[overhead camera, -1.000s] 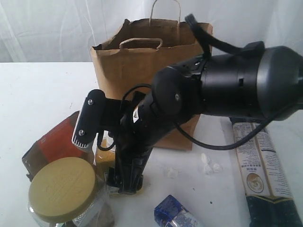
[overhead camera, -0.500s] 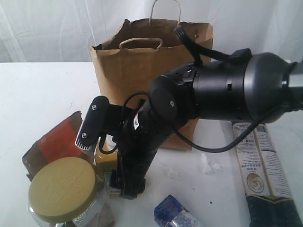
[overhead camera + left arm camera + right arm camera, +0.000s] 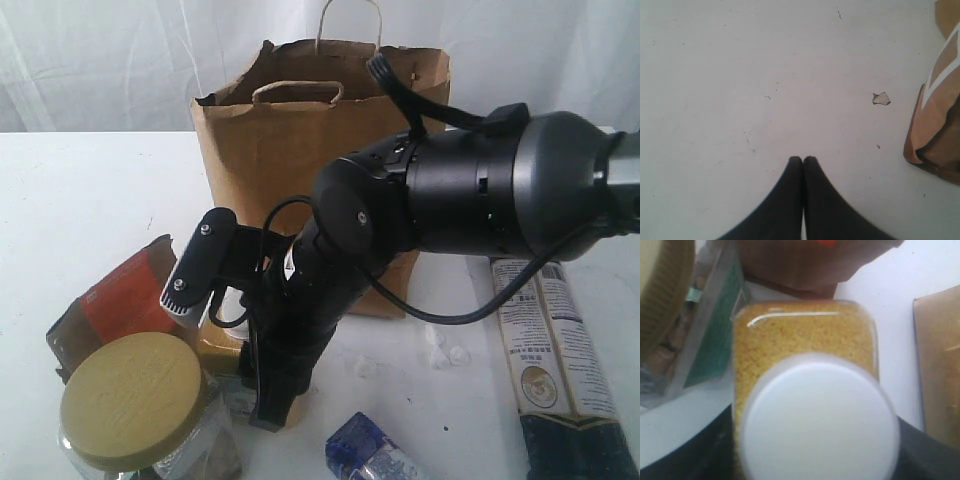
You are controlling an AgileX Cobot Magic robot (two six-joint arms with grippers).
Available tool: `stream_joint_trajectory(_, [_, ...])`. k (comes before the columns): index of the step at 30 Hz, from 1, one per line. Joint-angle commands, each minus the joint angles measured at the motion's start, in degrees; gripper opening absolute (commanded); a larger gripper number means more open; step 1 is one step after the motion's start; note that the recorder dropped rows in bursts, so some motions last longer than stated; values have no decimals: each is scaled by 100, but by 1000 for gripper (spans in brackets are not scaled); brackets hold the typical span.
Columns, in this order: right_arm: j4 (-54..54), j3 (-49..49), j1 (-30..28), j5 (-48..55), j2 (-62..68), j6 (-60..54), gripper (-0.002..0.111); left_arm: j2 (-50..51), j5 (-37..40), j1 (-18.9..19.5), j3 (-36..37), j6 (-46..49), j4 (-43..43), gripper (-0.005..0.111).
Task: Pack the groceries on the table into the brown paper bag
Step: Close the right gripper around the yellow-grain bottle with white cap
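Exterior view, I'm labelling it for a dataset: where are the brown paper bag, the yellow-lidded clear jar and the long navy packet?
brown paper bag (image 3: 270,150), exterior view, front panel below the near handle.
yellow-lidded clear jar (image 3: 130,400), exterior view, middle of its lid.
long navy packet (image 3: 548,345), exterior view, its pale label.

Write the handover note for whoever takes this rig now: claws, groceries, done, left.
Left claw: shut, empty, over the table.
Right claw: down over the white-capped yellow bottle, jaws flanking its cap; grip unconfirmed.
Brown paper bag: upright at the back, inside not visible.
On the table: yellow-lidded jar and brown pouch beside the bottle, small blue packet in front, long navy packet on the right.
Done: nothing visibly packed.
Left: bottle into the bag, then the rest.
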Motion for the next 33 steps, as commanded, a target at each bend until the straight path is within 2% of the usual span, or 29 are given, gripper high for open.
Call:
stream_joint_trajectory(1, [-42, -22, -48, 37, -18, 162, 26, -24, 14, -20, 35, -7, -31, 0])
stream_joint_trajectory(8, [-66, -58, -48, 129, -82, 282, 0, -24, 14, -20, 35, -7, -31, 0])
stream_joint_trajectory(26, [-58, -68, -48, 829, -1157, 282, 0, -24, 14, -20, 35, -7, -31, 0])
stream_joint_trajectory(33, [6, -68, -48, 829, -2402, 282, 0, -24, 14, -20, 35, -7, -31, 0])
